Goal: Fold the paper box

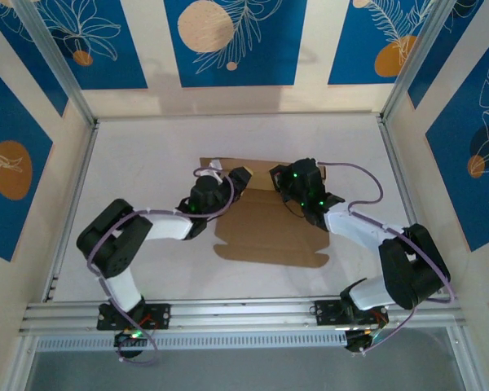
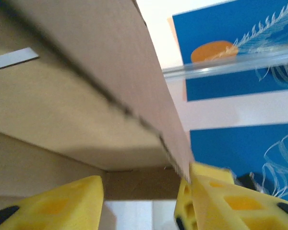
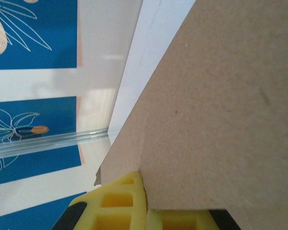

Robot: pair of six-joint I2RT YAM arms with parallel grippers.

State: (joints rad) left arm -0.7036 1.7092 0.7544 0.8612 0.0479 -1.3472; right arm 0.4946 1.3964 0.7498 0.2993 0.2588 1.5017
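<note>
The paper box [image 1: 269,232] is a brown cardboard sheet, partly folded, lying mid-table with its back flaps raised. My left gripper [image 1: 239,181] is at the raised back-left flap. In the left wrist view its yellow fingers [image 2: 62,201] stand apart, so the left gripper [image 2: 141,194] is open. A cardboard panel [image 2: 86,110] hangs above the gap, its edge against the right finger. My right gripper [image 1: 280,181] is at the back-right flap. In the right wrist view the right gripper [image 3: 146,207] is shut on the lower edge of a cardboard panel [image 3: 221,120].
The white table [image 1: 147,155] is boxed in by aluminium rails [image 1: 244,314] and blue patterned walls [image 1: 228,41]. Both arms reach in from the near edge and meet over the sheet's back half. A pale strip [image 2: 12,58] shows on the cardboard near the left gripper.
</note>
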